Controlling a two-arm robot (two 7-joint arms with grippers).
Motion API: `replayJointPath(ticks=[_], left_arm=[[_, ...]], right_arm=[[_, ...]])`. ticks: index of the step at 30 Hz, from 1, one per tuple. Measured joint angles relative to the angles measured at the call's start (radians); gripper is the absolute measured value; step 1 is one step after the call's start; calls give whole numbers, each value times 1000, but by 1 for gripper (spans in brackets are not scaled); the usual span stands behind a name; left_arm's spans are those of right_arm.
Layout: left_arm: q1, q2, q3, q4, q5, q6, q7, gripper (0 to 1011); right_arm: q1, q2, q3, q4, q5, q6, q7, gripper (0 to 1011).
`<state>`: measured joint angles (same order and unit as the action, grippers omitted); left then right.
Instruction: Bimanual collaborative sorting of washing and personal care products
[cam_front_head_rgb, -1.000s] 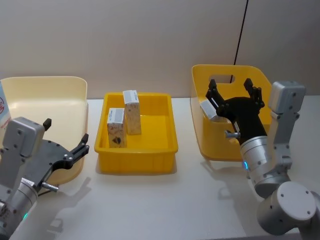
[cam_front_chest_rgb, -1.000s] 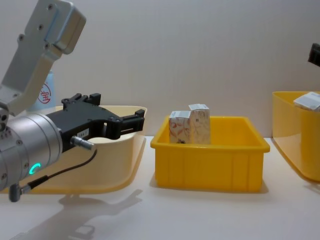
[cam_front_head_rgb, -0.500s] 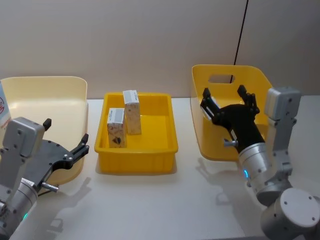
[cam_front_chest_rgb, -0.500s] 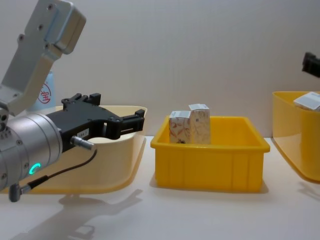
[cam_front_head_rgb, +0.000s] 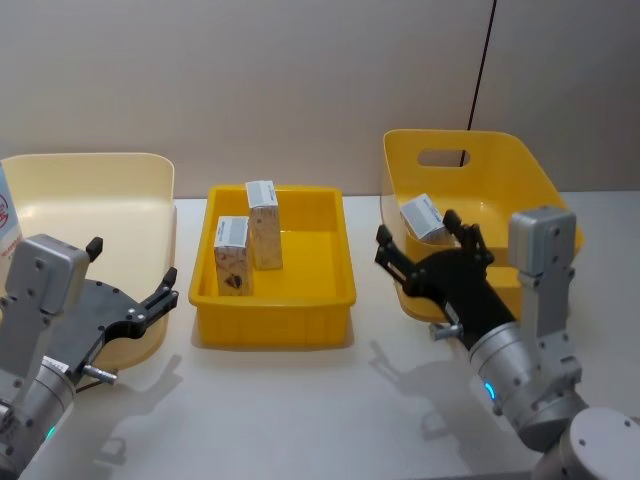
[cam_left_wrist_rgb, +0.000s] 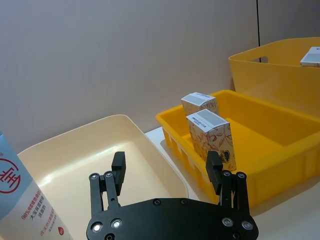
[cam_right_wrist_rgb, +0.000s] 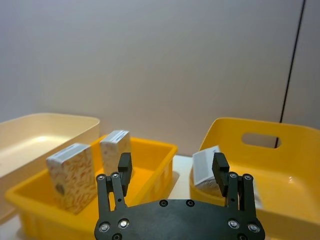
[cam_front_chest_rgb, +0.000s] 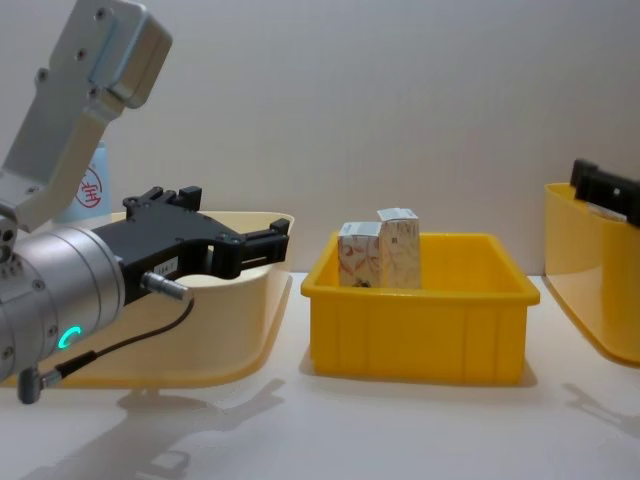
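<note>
Two white cartons (cam_front_head_rgb: 231, 255) (cam_front_head_rgb: 264, 222) stand upright in the middle yellow tray (cam_front_head_rgb: 270, 325). A third carton (cam_front_head_rgb: 422, 215) leans inside the right yellow tub (cam_front_head_rgb: 500, 175). At the far left, by the cream tub (cam_front_head_rgb: 90, 200), a light-blue tube (cam_left_wrist_rgb: 25, 195) with a round red logo stands. My right gripper (cam_front_head_rgb: 425, 245) hovers open and empty in front of the right tub, near its left wall. Just as open and empty, my left gripper (cam_front_head_rgb: 130, 265) hangs over the cream tub's near right corner.
The three containers sit in a row along the back of the white table, close to the wall. A black cable hangs down the wall behind the right tub. Bare table lies in front of the tubs.
My right gripper has pulled back out of the right tub towards me and to the left, still open. The carton stays in the tub. The left arm has not moved.
</note>
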<state>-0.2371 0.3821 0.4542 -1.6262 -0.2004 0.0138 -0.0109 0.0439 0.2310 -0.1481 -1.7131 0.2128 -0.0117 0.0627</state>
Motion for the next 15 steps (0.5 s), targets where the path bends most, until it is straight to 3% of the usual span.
replayJointPath(ticks=[7, 15], left_arm=[[0, 0, 0, 0, 0, 0, 0, 1003], [0, 0, 0, 0, 0, 0, 0, 1003]], right_arm=[[-38, 70, -51, -35, 48, 31, 3, 1001], [-57, 103, -77, -52, 73, 45, 5, 1001]])
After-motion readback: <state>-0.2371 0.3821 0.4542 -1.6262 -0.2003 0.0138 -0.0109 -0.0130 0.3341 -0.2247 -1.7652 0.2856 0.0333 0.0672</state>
